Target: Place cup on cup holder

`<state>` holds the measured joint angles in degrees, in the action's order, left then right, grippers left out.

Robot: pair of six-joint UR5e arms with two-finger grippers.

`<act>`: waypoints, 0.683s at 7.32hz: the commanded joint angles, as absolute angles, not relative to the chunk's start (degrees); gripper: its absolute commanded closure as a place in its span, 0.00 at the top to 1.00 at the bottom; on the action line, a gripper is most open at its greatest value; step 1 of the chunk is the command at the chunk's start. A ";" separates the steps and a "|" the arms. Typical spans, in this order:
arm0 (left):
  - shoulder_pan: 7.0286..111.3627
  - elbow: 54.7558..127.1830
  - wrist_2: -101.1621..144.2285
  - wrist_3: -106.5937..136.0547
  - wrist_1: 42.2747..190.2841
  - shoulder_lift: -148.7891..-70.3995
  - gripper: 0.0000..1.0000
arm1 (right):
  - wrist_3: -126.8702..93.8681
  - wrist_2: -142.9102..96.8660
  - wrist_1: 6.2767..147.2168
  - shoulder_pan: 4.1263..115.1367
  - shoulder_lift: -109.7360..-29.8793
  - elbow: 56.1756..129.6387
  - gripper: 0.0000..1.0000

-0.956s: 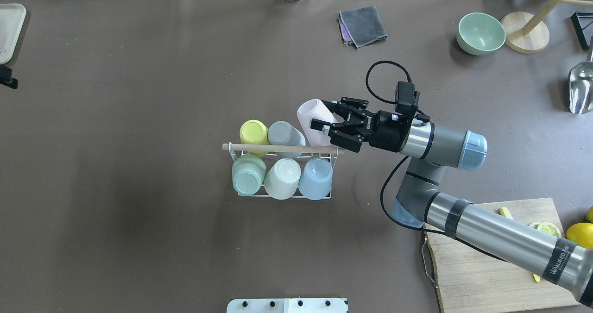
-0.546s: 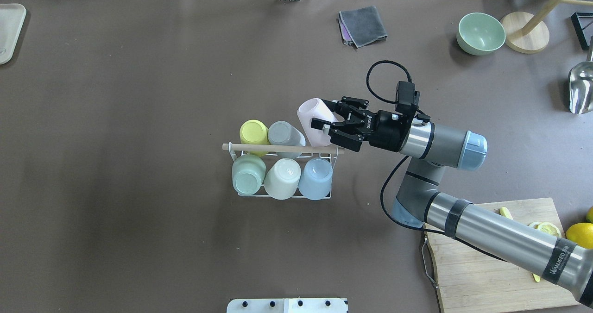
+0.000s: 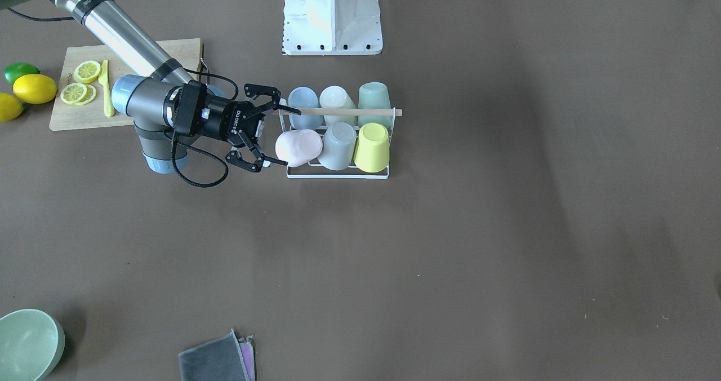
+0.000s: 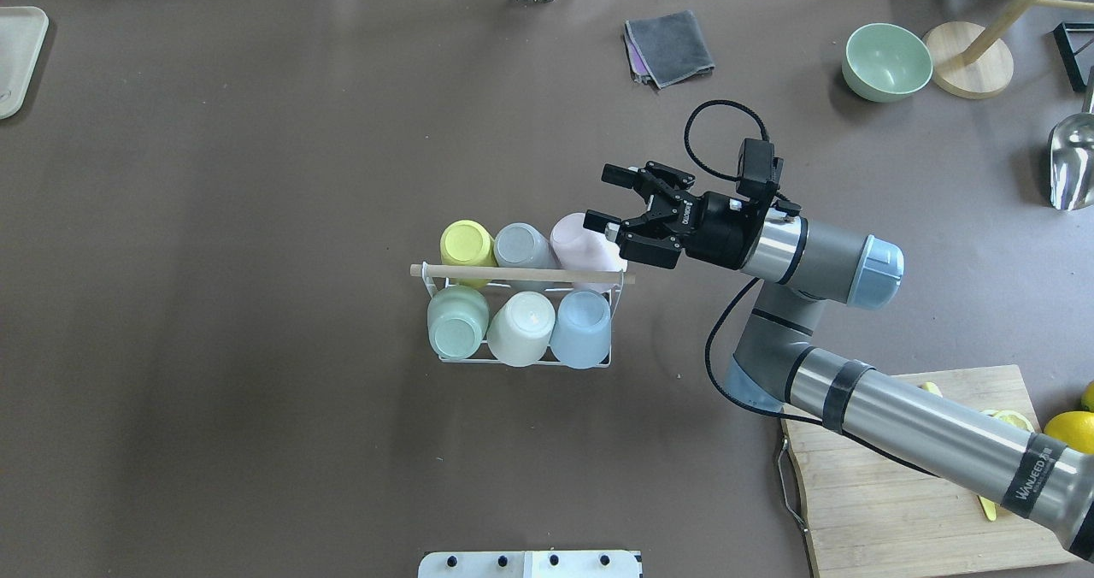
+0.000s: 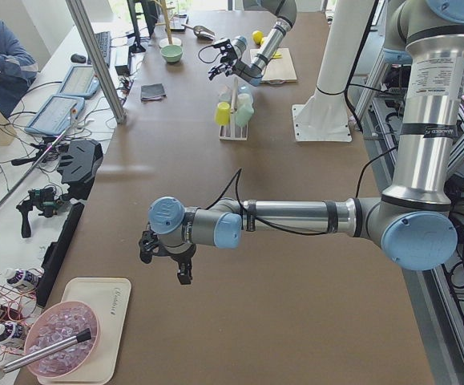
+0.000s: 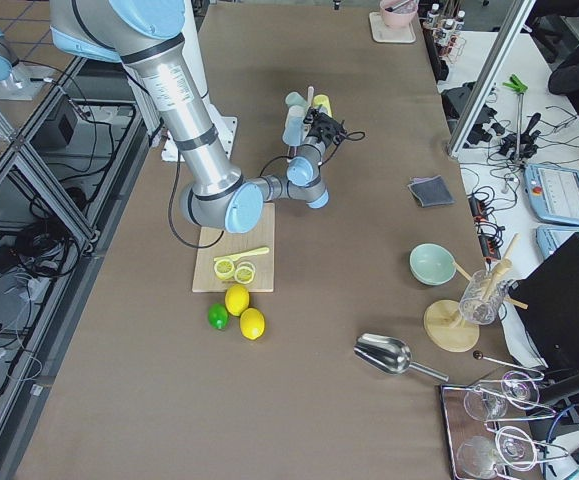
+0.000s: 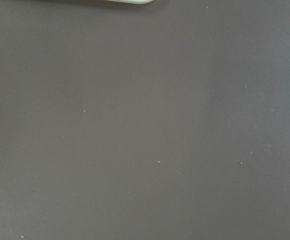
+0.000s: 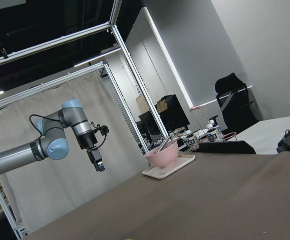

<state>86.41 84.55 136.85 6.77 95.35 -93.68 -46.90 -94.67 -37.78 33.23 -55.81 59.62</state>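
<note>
Right gripper [image 4: 598, 196]: jaws spread, gripping nothing.
Pink cup [image 4: 577, 238]: tilted on cup holder [image 4: 479, 272].
Left gripper [image 5: 167, 258]: aperture not discernible.

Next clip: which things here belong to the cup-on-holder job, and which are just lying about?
Job: cup holder; pink cup, tilted at its end; five other cups racked there; right gripper, open beside the pink cup.
Lying about: green bowl; grey cloth; cutting board; lemons; metal scoop.

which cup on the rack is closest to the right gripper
The pink cup, at the end of the cup holder's row nearest the right gripper, beside the grey cup. The open right gripper sits right by it.
</note>
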 commanded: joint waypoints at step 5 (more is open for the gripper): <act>88.33 85.25 136.14 0.09 89.21 -93.34 0.98 | -46.93 -96.59 -14.48 47.36 -54.93 66.51 1.00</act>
